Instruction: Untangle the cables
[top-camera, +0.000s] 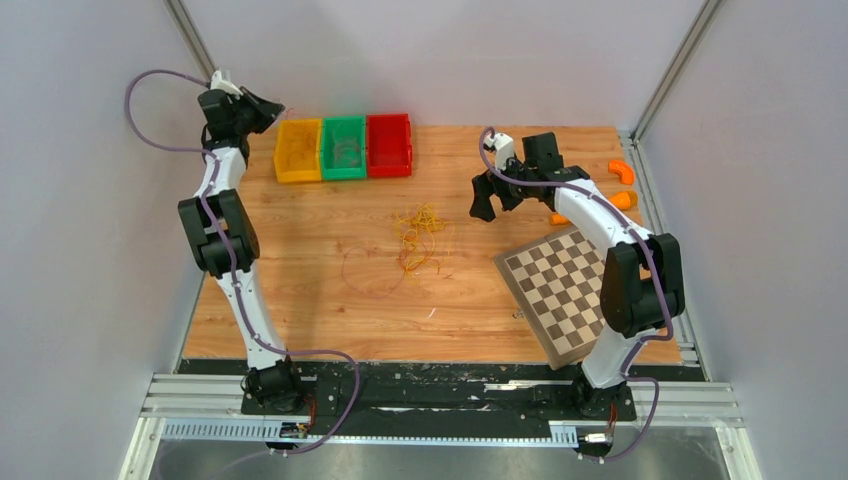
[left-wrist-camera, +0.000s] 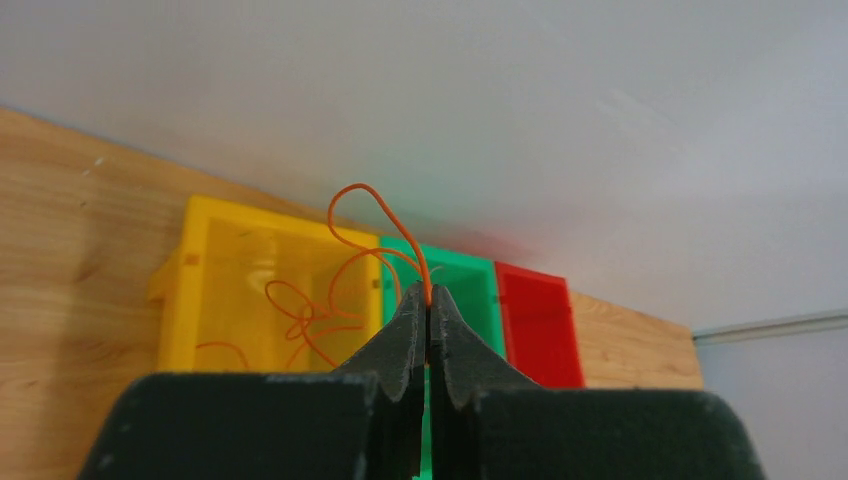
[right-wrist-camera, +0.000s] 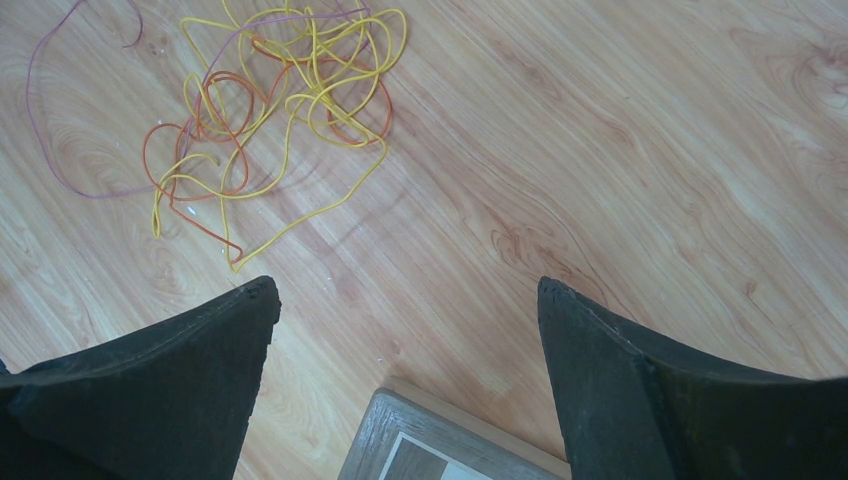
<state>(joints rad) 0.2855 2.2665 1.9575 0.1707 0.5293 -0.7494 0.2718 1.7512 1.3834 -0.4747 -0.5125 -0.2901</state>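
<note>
Sorting explains the pose: left gripper (left-wrist-camera: 428, 292) pinches one orange cable (left-wrist-camera: 361, 186) near yellow bin (left-wrist-camera: 178, 300); right gripper (right-wrist-camera: 405, 287) hovers wide open, empty, near tangled cables (right-wrist-camera: 300, 100).

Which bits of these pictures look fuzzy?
Left wrist view: the left gripper, shut on an orange cable, and the yellow bin behind look a bit soft. Right wrist view: the open right gripper is dark and blurry-edged, the cable pile sharp. Top view: evenly sharp.

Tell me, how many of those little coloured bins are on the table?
3, in a row at the far edge of the table: yellow bin left, green bin middle, red bin right. None looks hidden.
</note>
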